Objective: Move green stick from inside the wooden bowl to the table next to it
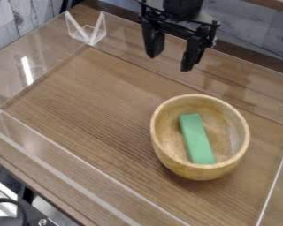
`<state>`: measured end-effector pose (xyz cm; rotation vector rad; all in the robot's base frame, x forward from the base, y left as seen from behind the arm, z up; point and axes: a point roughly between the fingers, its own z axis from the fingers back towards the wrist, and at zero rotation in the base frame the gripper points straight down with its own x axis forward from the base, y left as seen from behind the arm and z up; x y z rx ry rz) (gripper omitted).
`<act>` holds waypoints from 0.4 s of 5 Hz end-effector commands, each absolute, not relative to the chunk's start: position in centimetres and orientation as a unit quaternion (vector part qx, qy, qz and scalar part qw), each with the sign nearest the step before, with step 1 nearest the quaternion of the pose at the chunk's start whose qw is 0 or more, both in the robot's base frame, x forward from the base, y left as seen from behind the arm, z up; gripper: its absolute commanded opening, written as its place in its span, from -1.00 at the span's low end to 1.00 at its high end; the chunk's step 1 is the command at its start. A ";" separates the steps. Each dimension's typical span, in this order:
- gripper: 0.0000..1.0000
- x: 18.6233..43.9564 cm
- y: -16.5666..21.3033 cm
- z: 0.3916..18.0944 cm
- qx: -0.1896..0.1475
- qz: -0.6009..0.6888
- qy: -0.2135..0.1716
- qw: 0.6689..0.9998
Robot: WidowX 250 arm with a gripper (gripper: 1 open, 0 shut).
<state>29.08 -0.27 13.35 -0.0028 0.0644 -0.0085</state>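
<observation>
The wooden bowl point(201, 137) sits on the table point(85, 115) toward the right and front. Inside it lies the green stick point(197, 138), flat on the bowl's bottom and running roughly front to back. My gripper point(172, 48) hangs at the back of the table, above and behind the bowl, pointing down. Its dark fingers stand apart with nothing between them, well clear of the bowl and the stick.
Clear acrylic walls point(32, 75) run round the table's edges. A small clear bracket point(85, 29) stands at the back left corner. Bare wood-grain surface lies left of the bowl.
</observation>
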 end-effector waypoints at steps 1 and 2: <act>1.00 28.3 -0.8 12.6 -0.003 0.015 0.037 0.999; 1.00 26.8 -1.9 11.4 -0.012 0.053 0.033 0.998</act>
